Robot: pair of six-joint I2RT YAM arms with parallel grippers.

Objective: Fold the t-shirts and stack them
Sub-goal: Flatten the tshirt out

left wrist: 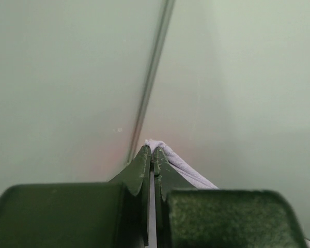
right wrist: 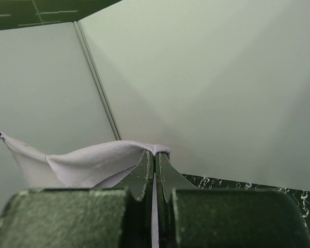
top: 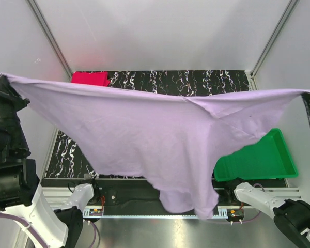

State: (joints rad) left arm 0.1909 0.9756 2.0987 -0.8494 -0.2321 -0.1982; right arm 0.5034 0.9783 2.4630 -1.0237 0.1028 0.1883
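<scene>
A pale lavender t-shirt [top: 144, 134] hangs stretched wide in the air between my two arms, its lower part drooping toward the near edge. My left gripper [top: 2, 77] is shut on its left corner, high at the far left. Lavender cloth [left wrist: 168, 155] is pinched at that gripper's [left wrist: 153, 149] fingertips. My right gripper [top: 309, 94] is shut on the opposite corner at the far right, where the fabric [right wrist: 93, 160] drapes leftward from my right gripper's [right wrist: 155, 153] tips. A pink-red folded t-shirt [top: 90, 78] lies at the table's back left, partly hidden by the hanging shirt.
A green plastic tray [top: 263, 157] sits on the right side of the black marbled table [top: 196, 80], partly behind the shirt. White enclosure walls [top: 160, 31] stand at the back and sides. The arm bases [top: 77, 199] sit along the near edge.
</scene>
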